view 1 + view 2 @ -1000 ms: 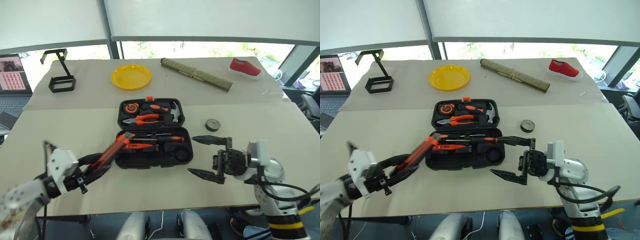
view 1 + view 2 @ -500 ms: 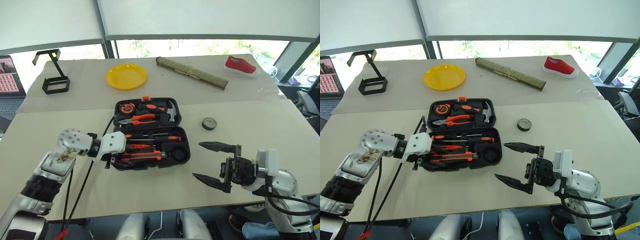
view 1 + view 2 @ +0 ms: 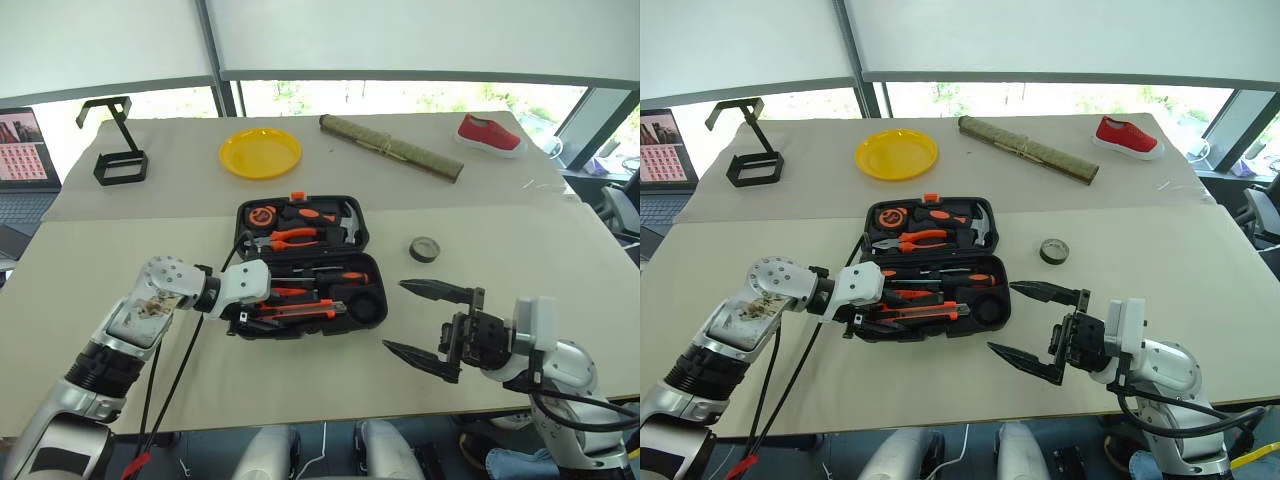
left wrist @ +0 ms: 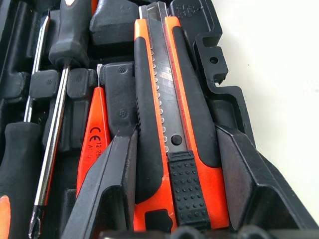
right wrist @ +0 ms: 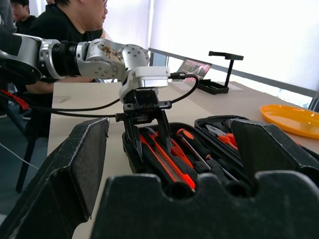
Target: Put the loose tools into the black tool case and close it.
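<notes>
Left end effector (image 4: 174,199) straddles the utility knife (image 4: 172,124) lying in the open tool case (image 3: 305,265) mid-tabletop, grip unclear honestly. Right end effector (image 3: 420,320) hangs released, well apart.

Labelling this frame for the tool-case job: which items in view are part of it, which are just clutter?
Part of the job:
black tool case, open
utility knife, lying in the case between the left gripper fingers
screwdrivers in the near half
tape roll, loose on the table

Just lying about:
yellow plate
black wire stand
rolled mat
red shoe
laptop
</notes>
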